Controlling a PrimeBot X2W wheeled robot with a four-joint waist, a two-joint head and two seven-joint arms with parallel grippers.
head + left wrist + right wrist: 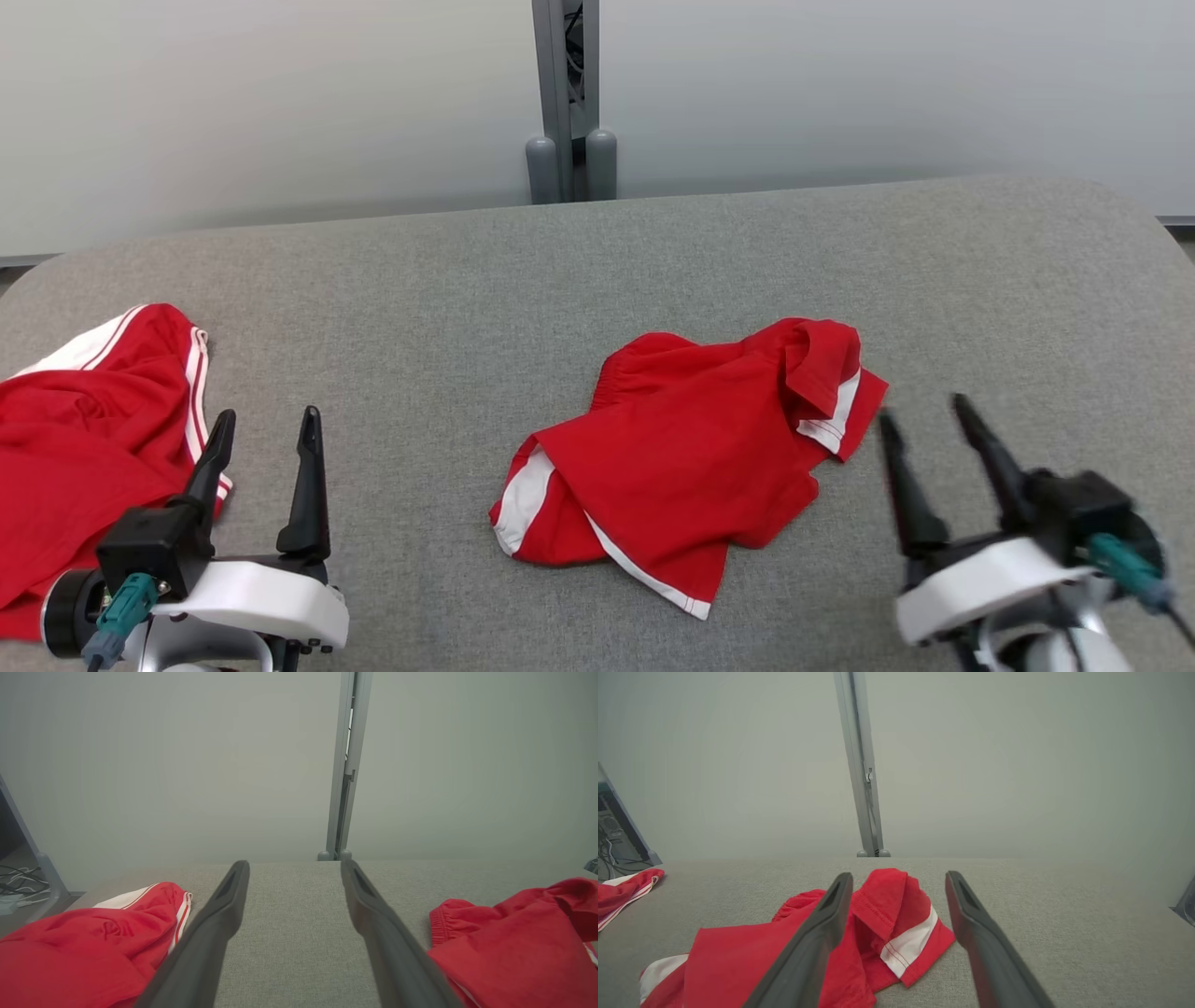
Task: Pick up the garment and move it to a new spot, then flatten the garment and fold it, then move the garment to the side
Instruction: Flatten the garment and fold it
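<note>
Garment (691, 457) untouched between wide-open, empty left hand (269, 413) and right hand (922, 408).

- This looks like a lab or office test bay rather than a home.
- Pale, bare panels (280, 112) close off the back. A grey metal post (565, 93) on rounded feet joins them, like office partitioning.
- The table (420, 280) is wide with rounded corners and is covered all over in plain grey cloth.
- In the left wrist view, loose cables (18, 877) lie on the floor past the table's left end.
- The right wrist view shows a dark box (611, 826) with wires there, too blurred to name.
- A red garment (691, 467) and a second red garment (84, 448), much alike, lie well apart on the table.
</note>
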